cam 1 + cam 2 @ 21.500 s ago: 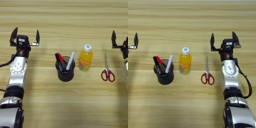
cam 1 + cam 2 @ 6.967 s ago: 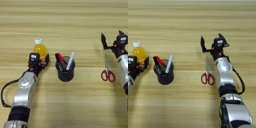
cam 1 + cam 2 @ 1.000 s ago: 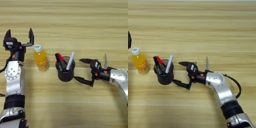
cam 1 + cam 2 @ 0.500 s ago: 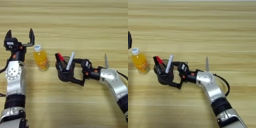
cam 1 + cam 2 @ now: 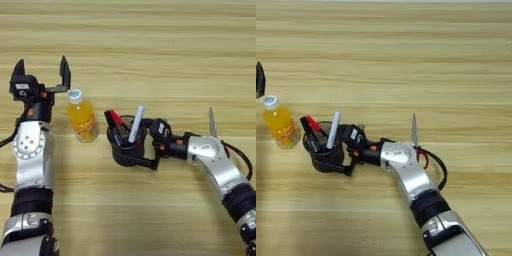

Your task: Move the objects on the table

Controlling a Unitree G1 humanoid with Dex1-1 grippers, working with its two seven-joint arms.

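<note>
Two arms reach over the table (image 5: 150, 45). The right gripper (image 5: 134, 143), at centre, has its fingers clamped on the cup (image 5: 126, 150) of pens. The left gripper (image 5: 42, 75), at upper left, stands spread apart just above and left of the bottle (image 5: 83, 118). The left eye view shows that whole gripper; the right eye view catches only one finger at its left edge. The scissors (image 5: 415, 135) lie right of centre, their handles mostly hidden behind the right arm.
</note>
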